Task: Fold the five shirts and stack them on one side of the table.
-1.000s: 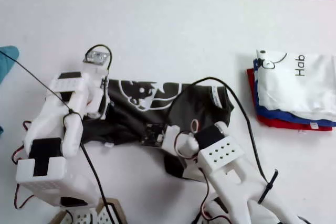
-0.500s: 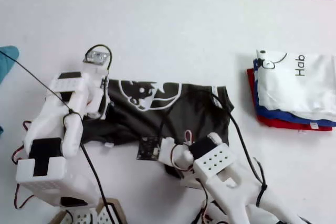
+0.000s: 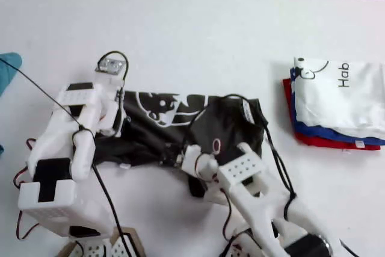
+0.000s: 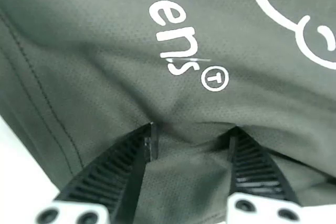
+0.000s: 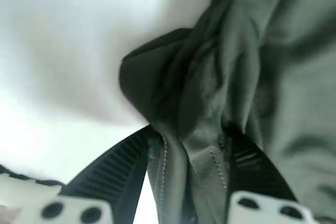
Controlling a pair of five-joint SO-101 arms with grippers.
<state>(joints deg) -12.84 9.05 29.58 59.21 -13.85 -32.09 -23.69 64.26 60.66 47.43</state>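
You are partway through. At the right edge of the high view a stack [image 3: 337, 109] of folded shirts is already in place: a white one on top, blue and red edges showing under it. Whether more lie beneath, you cannot tell from here.

The black shirt [image 3: 174, 118] is the one being worked. It lies across the centre of the tabletop [image 3: 198, 34], folded into a long band and not yet a compact square. It is well apart from the stack.

Your left hand [image 4: 191, 129] is closed. Its fingertips pinch the printed cloth at the shirt's left end. Your right hand [image 5: 191, 129] is clenched on a bunched fold of the black shirt at its lower edge, lifted off the white surface.

By my reading, you have yet to finish this fold and carry the shirt to the stack.

Mind the black cable [image 3: 231, 97] looping over the shirt's right half; it could snag the cloth. A teal object [image 3: 7, 67] sits at the left edge.
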